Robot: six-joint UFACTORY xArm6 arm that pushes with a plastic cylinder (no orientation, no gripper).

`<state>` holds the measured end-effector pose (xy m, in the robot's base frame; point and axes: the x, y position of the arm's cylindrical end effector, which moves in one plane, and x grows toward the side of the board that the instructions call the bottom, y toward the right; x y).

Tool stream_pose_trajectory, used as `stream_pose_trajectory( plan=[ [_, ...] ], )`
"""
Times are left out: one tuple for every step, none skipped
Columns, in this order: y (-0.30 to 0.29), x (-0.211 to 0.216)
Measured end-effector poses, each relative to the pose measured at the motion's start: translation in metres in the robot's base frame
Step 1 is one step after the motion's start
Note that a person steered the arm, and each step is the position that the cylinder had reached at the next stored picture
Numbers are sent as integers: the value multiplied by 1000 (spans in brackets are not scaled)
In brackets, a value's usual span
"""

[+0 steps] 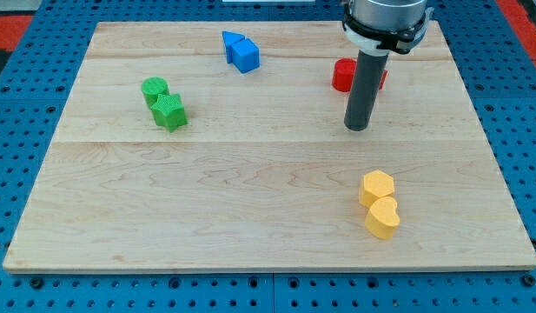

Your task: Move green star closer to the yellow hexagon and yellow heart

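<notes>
Wooden board on a blue pegboard table. Green star sits in the upper left of the frame, touching a green round block just above and left of it. The yellow hexagon and yellow heart are at lower right, touching each other, hexagon on top in the view. So the star is well apart from its targets, most of the board between them.

There's no gripper here, nothing to open, close or grip with: the arm ends in a plain dark rod, and the tip rests on the board right of centre, upper half. It touches no block. A red block is just behind the rod, partly hidden, shape unclear. Two blue blocks sit at top centre, touching, one looks like a cube, the other wedge-like.

Handling guess: the star looks small, light, rigid, probably wood or plastic, should slide easily on the smooth board. No grasp possible, only pushing. Best contact is likely the star's upper left side, pushing toward lower right. Trouble: the green round block occupies that side, so the tip may have to come in from the left edge of the star or shove both. Star points make an uneven face, so an off-centre push could spin it or let it slip off the rod. The path to the yellow pair looks free of other blocks
</notes>
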<state>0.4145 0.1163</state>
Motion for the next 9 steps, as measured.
stream_pose_trajectory(
  plan=[
    [-5, 0],
    [-47, 0],
    [-107, -4],
    [-152, -26],
    [-166, -51],
    [-194, -55],
    [-233, -49],
    [-273, -40],
    [-297, -26]
  ],
)
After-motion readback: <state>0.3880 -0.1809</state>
